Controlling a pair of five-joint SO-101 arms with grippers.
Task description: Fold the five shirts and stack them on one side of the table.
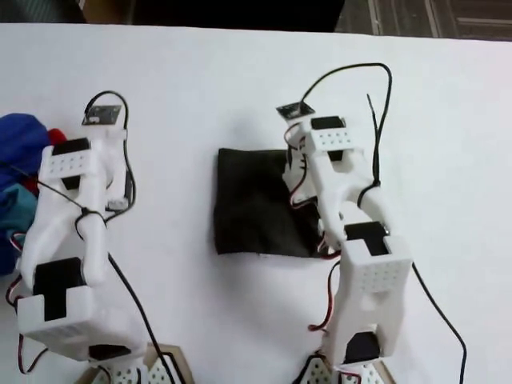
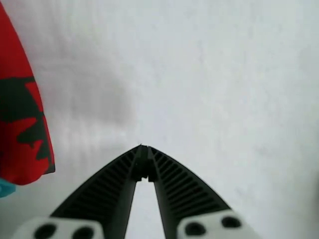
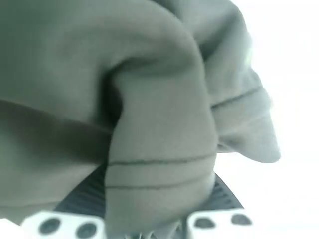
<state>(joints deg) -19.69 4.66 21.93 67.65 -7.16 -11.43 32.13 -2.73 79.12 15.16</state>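
Observation:
A black shirt [image 1: 252, 204], folded into a rectangle, lies at the table's centre. My right gripper [image 1: 296, 160] sits at its right edge. In the right wrist view the dark cloth [image 3: 149, 114] is bunched up and its stitched hem drapes over the ribbed fingers [image 3: 84, 191], which are shut on it. At the table's left edge is a heap of shirts: blue [image 1: 20, 140], red [image 1: 54, 136] and teal [image 1: 12, 208]. My left gripper [image 2: 143, 149] is shut and holds nothing above the bare white table, with the red patterned shirt [image 2: 22, 124] just beside it.
The white table [image 1: 448, 120] has free room on its right half and along the back. Black and red cables [image 1: 376, 120] loop around the right arm. Both arm bases stand at the front edge.

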